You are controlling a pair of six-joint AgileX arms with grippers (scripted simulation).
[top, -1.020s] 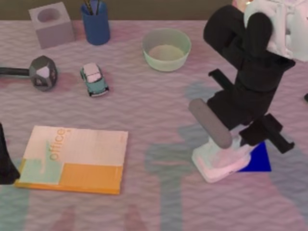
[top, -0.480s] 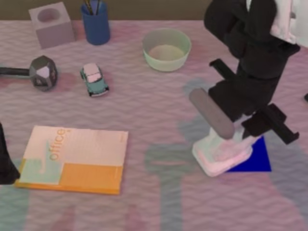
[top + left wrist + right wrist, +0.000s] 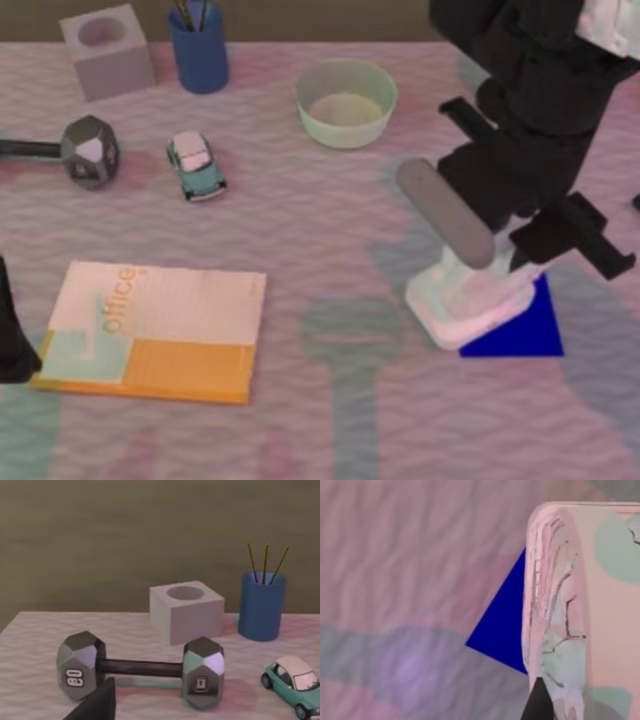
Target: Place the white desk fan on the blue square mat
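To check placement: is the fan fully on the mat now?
No, only partly: the fan base overhangs the mat toward the table's left; the right gripper is at it.

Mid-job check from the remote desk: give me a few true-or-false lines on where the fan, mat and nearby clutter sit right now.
1. The white desk fan overlaps the blue square mat. True.
2. The mat is fully covered. False: a blue corner shows.
3. The pale green bowl holds the toy car. False: the car stands on the table, apart from it.
4. The right gripper is at the fan. True.
5. The left arm is parked at the table's left edge. True.
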